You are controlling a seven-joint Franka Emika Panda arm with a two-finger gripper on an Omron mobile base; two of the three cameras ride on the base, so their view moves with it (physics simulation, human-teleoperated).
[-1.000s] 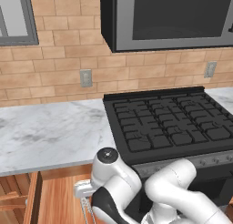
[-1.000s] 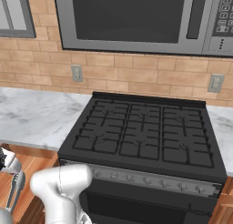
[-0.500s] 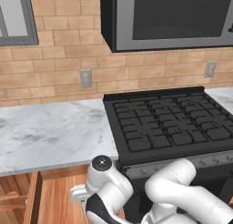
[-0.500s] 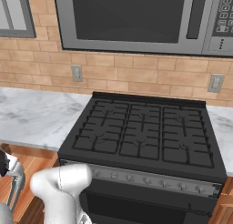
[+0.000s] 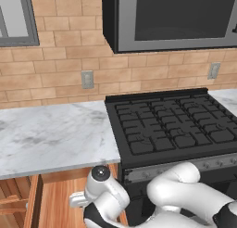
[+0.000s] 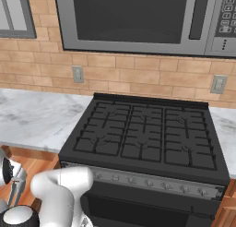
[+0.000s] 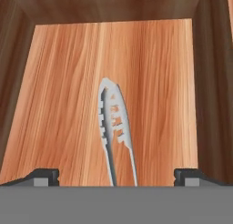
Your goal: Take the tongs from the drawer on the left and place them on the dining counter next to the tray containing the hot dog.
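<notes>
The tongs (image 7: 116, 127) lie flat on the light wood floor of the open drawer (image 7: 63, 104), silver-grey, with their slotted tips pointing away from the hand. My gripper (image 7: 116, 176) hangs right above their near end, open wide, one dark fingertip (image 7: 43, 175) on each side and nothing between them. In the left base view the drawer (image 5: 53, 201) stands pulled out under the wall counter, and the white arm (image 5: 104, 197) bends down into it.
The drawer's darker side walls (image 7: 211, 91) stand close on both sides of the hand. A black gas stove (image 5: 171, 125) is right of the drawer, a marble wall counter (image 5: 51, 134) above it and a microwave (image 5: 176, 18) over the stove.
The arm's wrist has sunk lower toward the drawer in both base views. The gripper has stayed open.
</notes>
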